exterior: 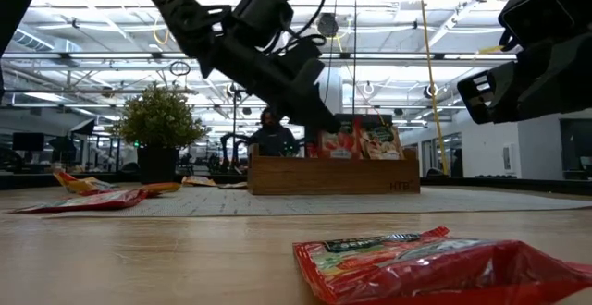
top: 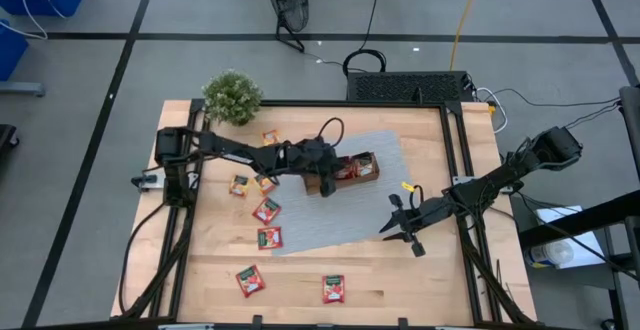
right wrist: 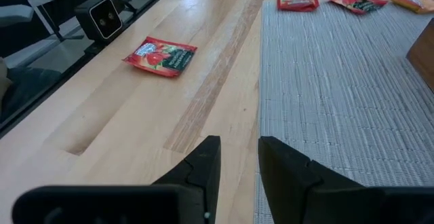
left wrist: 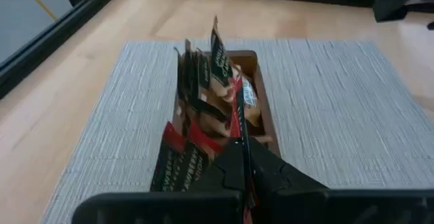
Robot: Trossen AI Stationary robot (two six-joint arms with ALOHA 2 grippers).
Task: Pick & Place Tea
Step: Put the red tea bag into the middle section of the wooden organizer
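My left gripper [top: 325, 178] [left wrist: 248, 176] is shut on a red tea sachet [left wrist: 239, 125] at the left end of the brown wooden tray [top: 352, 167] on the grey mat. Several sachets [left wrist: 203, 88] stand upright in the tray. More red and orange-yellow sachets lie flat on the table at its left and front, for instance two near the front edge [top: 250, 280] [top: 333, 288] and one on the mat's edge [top: 269, 237]. My right gripper [top: 398, 226] [right wrist: 239, 163] is open and empty over the mat's right front corner. My left gripper pinches the red sachet's upper edge [left wrist: 241, 149] between its two fingers. The sachet shows edge-on and stands upright, reaching forward from the fingertips over the tray's near compartment. Whether its lower edge rests in the tray, I cannot tell.
A small green potted plant [top: 232, 97] stands at the table's far left corner. The grey mat [top: 400, 185] covers the middle of the table. A black frame [top: 462, 170] runs along the table's sides. A red sachet [exterior: 435, 263] lies close to the low camera.
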